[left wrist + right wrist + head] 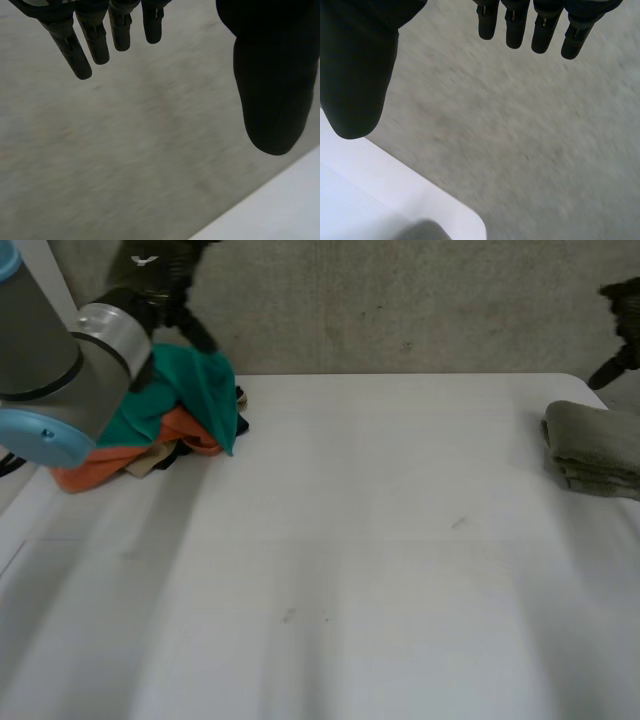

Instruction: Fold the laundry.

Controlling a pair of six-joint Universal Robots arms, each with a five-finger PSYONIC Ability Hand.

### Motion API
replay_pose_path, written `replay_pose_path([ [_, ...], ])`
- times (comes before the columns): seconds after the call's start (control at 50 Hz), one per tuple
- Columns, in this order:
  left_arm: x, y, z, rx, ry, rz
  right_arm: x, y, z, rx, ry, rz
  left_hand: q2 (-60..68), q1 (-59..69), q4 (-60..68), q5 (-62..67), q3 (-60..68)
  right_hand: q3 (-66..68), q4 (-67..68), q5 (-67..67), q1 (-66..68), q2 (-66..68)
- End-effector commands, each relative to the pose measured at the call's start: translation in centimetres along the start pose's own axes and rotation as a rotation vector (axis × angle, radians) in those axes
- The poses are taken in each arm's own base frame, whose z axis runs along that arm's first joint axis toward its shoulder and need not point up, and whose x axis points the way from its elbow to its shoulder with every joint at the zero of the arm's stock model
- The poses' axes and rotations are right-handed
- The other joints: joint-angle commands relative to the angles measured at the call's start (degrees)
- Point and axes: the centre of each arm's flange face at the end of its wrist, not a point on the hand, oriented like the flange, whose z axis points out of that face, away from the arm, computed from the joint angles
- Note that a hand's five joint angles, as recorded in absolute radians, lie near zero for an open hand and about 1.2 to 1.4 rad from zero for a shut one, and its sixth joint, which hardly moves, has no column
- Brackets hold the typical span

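A heap of unfolded laundry (185, 405), teal on top with orange and beige under it, lies at the table's back left. My left hand (150, 275) hovers behind that heap, past the table's back edge; in its wrist view the left hand (272, 90) is open, fingers straight, holding nothing. A folded olive-grey cloth (592, 448) rests at the table's right edge. Behind it, off the back right corner, my right hand (622, 315) hangs; the right hand (357, 75) is open and empty. A sliver of the folded cloth (422, 231) shows below its thumb.
The white table (350, 540) spreads wide between the heap and the folded cloth. Grey floor (530, 125) lies beyond the back edge, under both hands. My left arm's big grey joint (60, 360) covers part of the heap.
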Motion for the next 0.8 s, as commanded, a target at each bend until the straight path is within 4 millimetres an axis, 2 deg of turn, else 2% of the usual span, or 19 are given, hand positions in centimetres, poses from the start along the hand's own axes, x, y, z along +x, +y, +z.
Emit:
replay_pose_path([
  [0.02,-7.8,7.4,3.9,-0.036,-0.145,0.172,-7.8,-1.3,-8.0,0.045,-0.237,-0.082,0.74,2.03,-0.56,-1.52,-0.61,-2.17,-2.33,-2.77,-2.74,-2.29],
  [0.06,-9.1,9.0,4.4,-0.044,-0.166,0.215,-9.2,-0.9,-10.2,0.021,-0.287,-0.102,0.74,2.03,-0.56,-1.52,-0.61,-2.17,-2.33,-2.77,-2.74,-2.29],
  [0.14,-11.4,12.9,5.5,-0.039,-0.202,0.285,-10.6,0.6,-12.8,-0.038,-0.342,-0.137,0.74,2.03,-0.56,-1.52,-0.61,-2.17,-2.33,-2.77,-2.74,-2.29],
  [0.22,-13.6,16.9,6.5,0.008,-0.205,0.318,-11.3,1.8,-14.6,-0.087,-0.375,-0.162,2.25,3.54,0.94,-0.01,0.9,-2.17,-2.33,-2.77,-2.74,-2.29],
  [0.32,-14.3,19.8,6.9,0.042,-0.183,0.334,-11.3,3.0,-16.1,-0.138,-0.385,-0.171,5.61,6.9,4.31,3.35,4.27,-2.17,-2.33,-2.77,-2.74,-2.29],
  [0.42,-15.0,22.6,7.0,0.062,-0.171,0.349,-11.1,3.3,-17.1,-0.162,-0.385,-0.168,9.64,10.93,8.34,7.38,8.3,-2.17,-2.33,-2.77,-2.74,-2.29],
  [0.5,-15.1,23.8,7.0,0.074,-0.132,0.359,-11.0,3.1,-17.8,-0.167,-0.385,-0.168,17.52,18.81,16.22,15.26,16.18,-2.17,-2.33,-2.77,-2.74,-2.29],
  [0.56,-15.1,24.3,6.9,0.073,-0.116,0.36,-10.9,2.9,-18.3,-0.164,-0.387,-0.168,32.13,33.42,30.83,29.87,30.79,-2.17,-2.33,-2.77,-2.74,-2.29],
  [0.58,-15.1,24.4,6.9,0.079,-0.115,0.363,-10.9,2.8,-18.4,-0.162,-0.388,-0.167,49.68,50.97,48.38,47.42,48.34,-2.17,-2.33,-2.77,-2.74,-2.29],
  [0.62,-15.0,24.4,7.0,0.085,-0.118,0.364,-10.8,2.5,-18.5,-0.155,-0.385,-0.169,69.43,70.72,68.12,67.17,68.08,-2.17,-2.33,-2.77,-2.74,-2.29],
  [0.7,-14.4,23.5,7.3,0.095,-0.145,0.362,-10.7,2.1,-18.5,-0.141,-0.379,-0.169,69.52,70.81,68.21,67.26,68.17,-2.17,-2.33,-2.77,-2.74,-2.29],
  [0.74,-13.4,21.2,7.8,0.117,-0.177,0.358,-10.6,2.0,-18.5,-0.14,-0.375,-0.17,69.52,70.81,68.21,67.26,68.17,-2.17,-2.33,-2.77,-2.74,-2.29],
  [0.8,-12.1,16.5,8.3,0.167,-0.202,0.346,-10.6,1.8,-18.4,-0.133,-0.372,-0.171,69.52,70.81,68.21,67.26,68.17,-2.17,-2.33,-2.77,-2.74,-2.29],
])
